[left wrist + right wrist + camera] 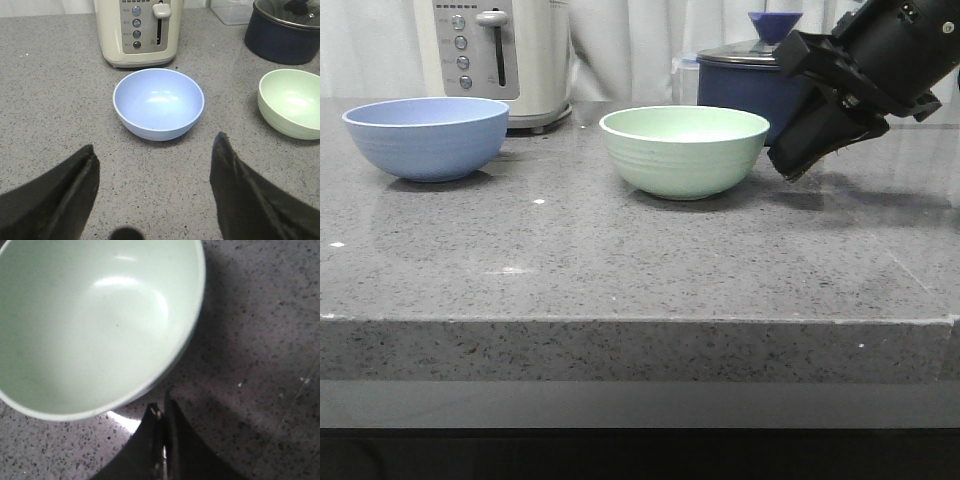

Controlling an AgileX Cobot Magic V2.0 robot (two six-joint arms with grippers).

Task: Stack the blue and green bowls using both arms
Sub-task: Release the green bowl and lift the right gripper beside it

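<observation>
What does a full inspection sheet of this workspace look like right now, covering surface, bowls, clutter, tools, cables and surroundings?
Surface: grey speckled stone counter, a few pale specks.
Job's things: blue bowl and green bowl upright, empty, apart, not stacked.
Clutter: toaster behind the blue bowl; navy lidded pot behind the green bowl; clear container beside the pot.
Tools: left tool open, short of the blue bowl; right tool shut, just beside the green bowl's rim.
Cables: nothing seen.
Surroundings: pale curtain.

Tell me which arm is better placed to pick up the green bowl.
Right. The right gripper hangs just beside the green bowl, fingers shut, while the left gripper faces the blue bowl, fingers open.
</observation>
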